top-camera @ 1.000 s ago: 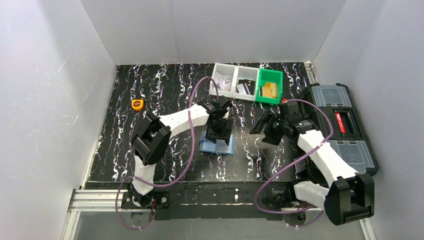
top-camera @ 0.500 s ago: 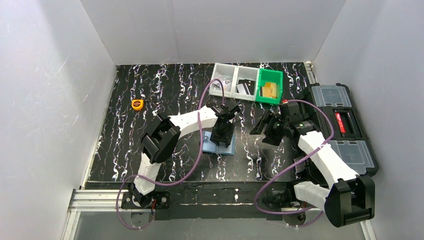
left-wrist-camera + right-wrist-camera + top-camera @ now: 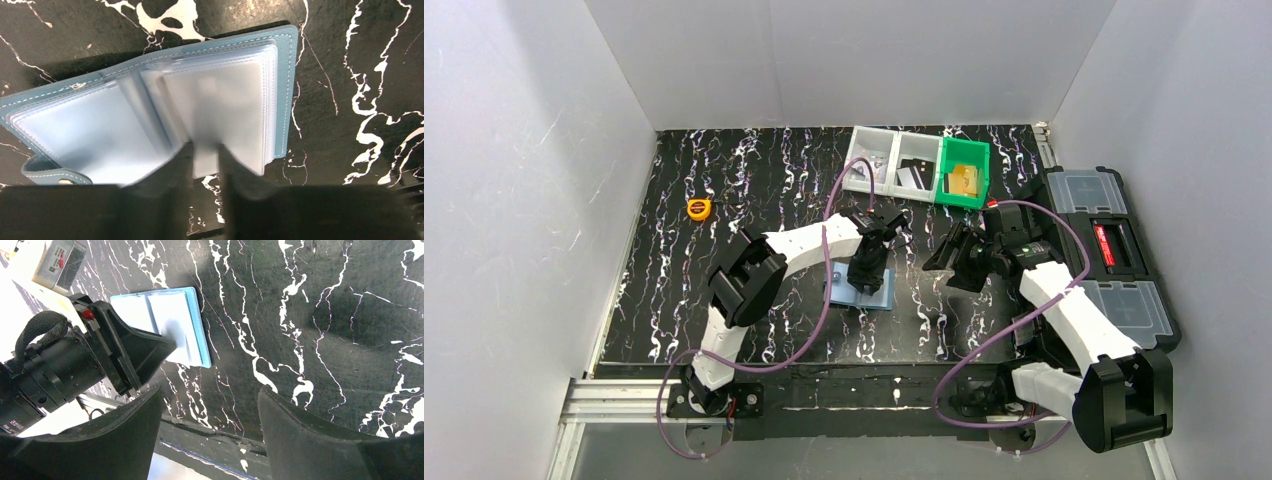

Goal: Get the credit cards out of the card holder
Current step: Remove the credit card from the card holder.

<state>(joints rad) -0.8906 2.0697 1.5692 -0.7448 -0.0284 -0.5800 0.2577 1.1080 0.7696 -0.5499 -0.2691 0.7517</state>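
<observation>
The small dusty-blue folding card holder (image 3: pixel 90 125) is lying open and flat on the black white-veined table (image 3: pixel 754 170), near the middle and in front of the left arm, and it is showing its stack of pale, shiny plastic sleeves. The left gripper (image 3: pixel 205 150) is hanging right over its near edge, with the jaws drawn narrow on each side of one pale sheet. The view is blurred there, so I cannot tell whether they are already pinching it, or whether it is a card or only a sleeve. The right gripper (image 3: pixel 209 390) is hovering to the right of the holder, wide open and holding nothing. I am judging the holder to be light, with a soft cover and thin, slippery, floppy sleeves, so it is probably going to slide or lift together with a card. A card should be stiffer, so it is better to take it by its free edge while the cover is being pressed down.
</observation>
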